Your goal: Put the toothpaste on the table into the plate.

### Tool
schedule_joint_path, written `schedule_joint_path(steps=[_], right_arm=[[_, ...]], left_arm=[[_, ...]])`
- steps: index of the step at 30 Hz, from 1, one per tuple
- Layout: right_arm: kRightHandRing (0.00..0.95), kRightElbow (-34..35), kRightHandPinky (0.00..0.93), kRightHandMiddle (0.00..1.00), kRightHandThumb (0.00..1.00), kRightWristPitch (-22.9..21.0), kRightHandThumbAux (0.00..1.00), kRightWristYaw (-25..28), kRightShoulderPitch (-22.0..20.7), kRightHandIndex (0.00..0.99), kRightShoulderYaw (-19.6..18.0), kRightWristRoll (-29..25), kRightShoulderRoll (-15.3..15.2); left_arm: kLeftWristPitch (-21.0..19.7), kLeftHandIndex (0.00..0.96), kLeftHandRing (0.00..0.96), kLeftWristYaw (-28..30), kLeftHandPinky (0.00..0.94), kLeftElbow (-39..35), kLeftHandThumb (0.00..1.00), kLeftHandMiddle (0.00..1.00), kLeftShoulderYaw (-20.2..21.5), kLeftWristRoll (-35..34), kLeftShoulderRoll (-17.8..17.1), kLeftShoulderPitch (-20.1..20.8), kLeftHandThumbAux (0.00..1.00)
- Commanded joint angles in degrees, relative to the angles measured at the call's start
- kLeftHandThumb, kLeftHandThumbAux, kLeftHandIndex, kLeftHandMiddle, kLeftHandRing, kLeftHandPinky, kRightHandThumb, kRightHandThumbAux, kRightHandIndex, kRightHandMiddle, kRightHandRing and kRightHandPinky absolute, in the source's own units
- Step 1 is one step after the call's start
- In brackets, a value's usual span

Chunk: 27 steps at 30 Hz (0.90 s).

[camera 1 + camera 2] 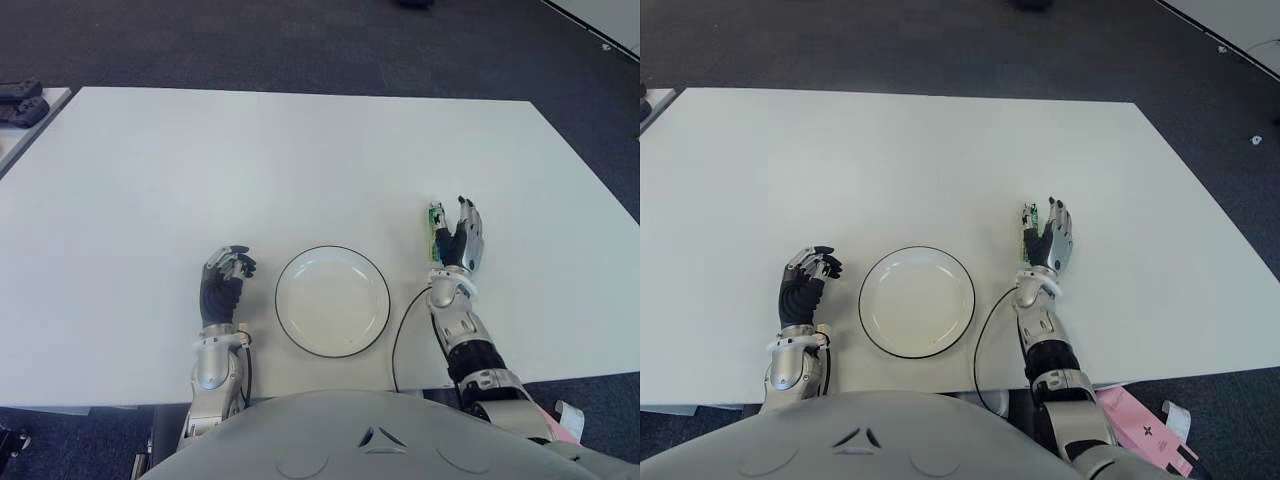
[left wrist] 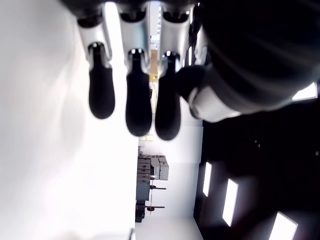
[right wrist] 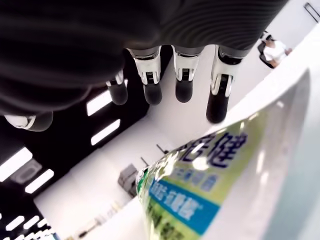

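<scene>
1. Fingers (image 1: 468, 215) of the right hand (image 1: 462, 240) stand spread and straight in the left eye view, holding nothing. The toothpaste (image 1: 435, 231) lies flat on the worktop (image 1: 300, 160) just beside them, on their inner side, and I cannot tell whether they touch it. The plate (image 1: 332, 301) sits farther to that same side, apart from the tube. The left hand (image 1: 224, 285) shows beyond the plate, idle, its fingers curled and holding nothing.

2. The right eye view gives the same layout: tube beside the right hand's fingers, plate empty between the two hands.

3. The left wrist view shows that hand's fingers (image 2: 138, 95) bent over bare worktop, with nothing in them.

4. The right wrist view shows the right hand's fingers (image 3: 183, 85) extended above the tube, which fills the foreground, not closed round it.

5. Judged from this, the reach is nearly finished and the grasp has not begun. The next move calls for closing the fingers round the tube, then lifting and carrying it across to the plate.
</scene>
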State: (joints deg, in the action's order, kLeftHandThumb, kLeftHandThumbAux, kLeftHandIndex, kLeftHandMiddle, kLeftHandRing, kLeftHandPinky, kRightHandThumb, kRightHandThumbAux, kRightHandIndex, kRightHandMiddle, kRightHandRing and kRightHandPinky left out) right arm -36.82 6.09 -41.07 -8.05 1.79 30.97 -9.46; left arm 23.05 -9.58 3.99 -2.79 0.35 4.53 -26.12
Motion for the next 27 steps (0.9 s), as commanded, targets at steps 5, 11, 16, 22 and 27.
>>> schedule_joint_path(steps=[5, 11, 16, 22, 27], right_arm=[[0.0, -9.85, 0.0, 0.0, 0.541, 1.35, 0.07, -4.31, 3.74, 0.0, 0.72, -4.0, 6.75], [0.0, -10.17, 0.0, 0.0, 0.548, 0.7, 0.056, -4.33, 3.33, 0.0, 0.86, -4.45, 6.85], [0.0, -9.65, 0.0, 0.0, 0.557, -0.04, 0.078, -3.16, 3.31, 0.0, 0.98, -5.12, 7.0], [0.0, -9.4, 0.0, 0.0, 0.56, -1.01, 0.077, -2.48, 3.17, 0.0, 1.02, -5.43, 7.15], [0.0, -8.77, 0.0, 0.0, 0.555, -3.16, 0.078, -2.39, 3.04, 0.0, 1.16, -5.19, 7.64]], left_arm=[[-3.78, 0.429, 0.564, 0.3, 0.542, 0.92, 0.701, 0.566, 0.19, -0.58, 1.02, -1.25, 0.718], [-4.36, 0.429, 0.571, -0.07, 0.559, 0.67, 0.702, 0.57, 0.33, -0.51, 1.22, -1.1, 0.718], [-5.26, 0.43, 0.57, -0.76, 0.549, 0.28, 0.703, 0.569, 0.48, -0.03, 1.47, -0.95, 0.718], [-6.17, 0.43, 0.56, -1.5, 0.538, -0.23, 0.704, 0.563, 0.55, 0.66, 1.83, -1.01, 0.718], [-5.99, 0.43, 0.554, -1.63, 0.535, -0.18, 0.704, 0.56, 0.53, 0.86, 1.86, -1.0, 0.718]])
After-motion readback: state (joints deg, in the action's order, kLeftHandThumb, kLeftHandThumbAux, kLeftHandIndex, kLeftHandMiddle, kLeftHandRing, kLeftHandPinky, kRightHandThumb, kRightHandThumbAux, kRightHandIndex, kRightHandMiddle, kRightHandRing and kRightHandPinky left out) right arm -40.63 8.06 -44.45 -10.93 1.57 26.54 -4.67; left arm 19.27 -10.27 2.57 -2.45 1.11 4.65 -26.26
